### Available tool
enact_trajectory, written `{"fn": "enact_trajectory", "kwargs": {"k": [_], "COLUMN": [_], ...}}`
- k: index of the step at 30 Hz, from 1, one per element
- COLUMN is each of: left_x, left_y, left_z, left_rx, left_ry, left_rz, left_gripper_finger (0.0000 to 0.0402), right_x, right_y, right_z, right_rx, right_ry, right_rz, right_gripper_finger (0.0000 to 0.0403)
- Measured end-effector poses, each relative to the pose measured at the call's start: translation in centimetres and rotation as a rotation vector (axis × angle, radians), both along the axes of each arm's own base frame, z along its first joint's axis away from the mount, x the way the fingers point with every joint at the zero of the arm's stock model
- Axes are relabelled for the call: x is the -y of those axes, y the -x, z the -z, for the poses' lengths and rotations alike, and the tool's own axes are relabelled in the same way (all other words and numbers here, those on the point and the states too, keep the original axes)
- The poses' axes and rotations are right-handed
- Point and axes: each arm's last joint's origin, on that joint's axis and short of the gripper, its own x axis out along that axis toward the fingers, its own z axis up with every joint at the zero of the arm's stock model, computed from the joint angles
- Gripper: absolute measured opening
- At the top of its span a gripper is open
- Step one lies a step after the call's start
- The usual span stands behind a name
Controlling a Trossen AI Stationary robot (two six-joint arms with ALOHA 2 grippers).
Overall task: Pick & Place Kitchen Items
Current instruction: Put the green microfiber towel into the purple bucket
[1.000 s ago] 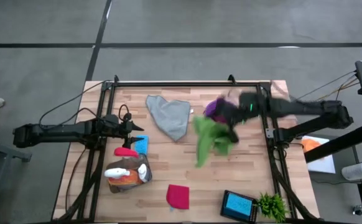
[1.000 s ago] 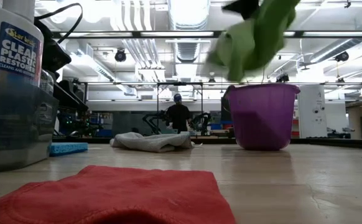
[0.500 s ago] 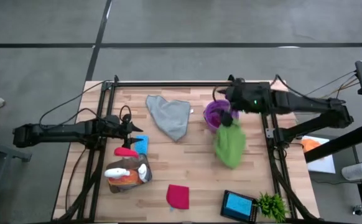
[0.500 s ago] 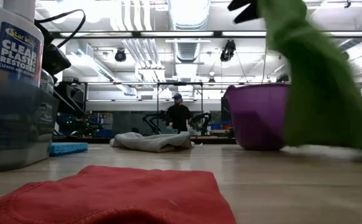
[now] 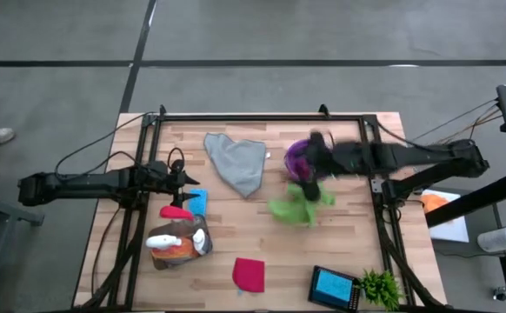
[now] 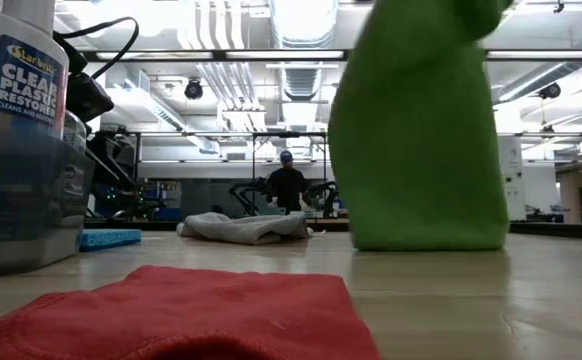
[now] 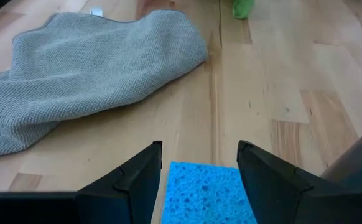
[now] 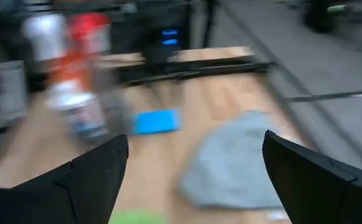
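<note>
Behind the table stood a workshop hall with ceiling lights and a person far off. On the pale wooden table (image 5: pixel 236 235), planked and smooth, the items lay scattered.

Risks, largest first: the green cloth (image 5: pixel 295 203) — limp and crumpled — hung down just beside the purple bucket (image 5: pixel 302 157) from the right gripper (image 5: pixel 316 163), whose fingers stood wide apart. If the bucket was the intended place, the cloth was outside it; a soft fold could slip from a shallow pinch, and an arm sweep could tip the light plastic bucket.

The grey cloth (image 7: pixel 88 68), coarse-woven and rumpled, lay well apart and could snag on a finger.

The left gripper (image 7: pixel 199 171) hung over the blue sponge (image 7: pixel 204 198), fingers apart to either side and not yet clamped; the porous block could skid if only one finger touched it.

The trigger spray bottles (image 5: pixel 176 242), standing together in a bin near the table's left front, could tip. The red cloth (image 5: pixel 248 275) lay flat near the front edge.
</note>
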Motion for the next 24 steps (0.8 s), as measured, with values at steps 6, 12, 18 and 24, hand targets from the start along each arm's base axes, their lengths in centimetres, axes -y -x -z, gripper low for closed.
{"fn": "enact_trajectory", "kwargs": {"k": [6,12,18,24], "left_x": [0.0,0.0,0.0,0.0], "left_y": [0.0,0.1,0.1,0.1], "left_z": [0.1,0.1,0.2,0.2], "left_rx": [-0.011,-0.018,-0.021,-0.021], "left_ry": [0.002,0.003,0.004,0.004], "left_rz": [0.000,0.000,0.000,-0.001], "left_gripper_finger": [0.0214,0.0214,0.0214,0.0214], "right_x": [0.2,0.0,-1.5,-3.3], "right_y": [-2.0,-4.4,-5.9,-6.8], "right_z": [1.6,4.2,6.2,5.6], "right_rx": [-0.064,-0.161,-0.214,-0.037], "right_ry": [0.033,0.023,-0.015,-0.138], "right_rz": [-0.029,-0.090,-0.393,-0.837], "right_gripper_finger": [0.0361,0.0379,0.0393,0.0364]}}
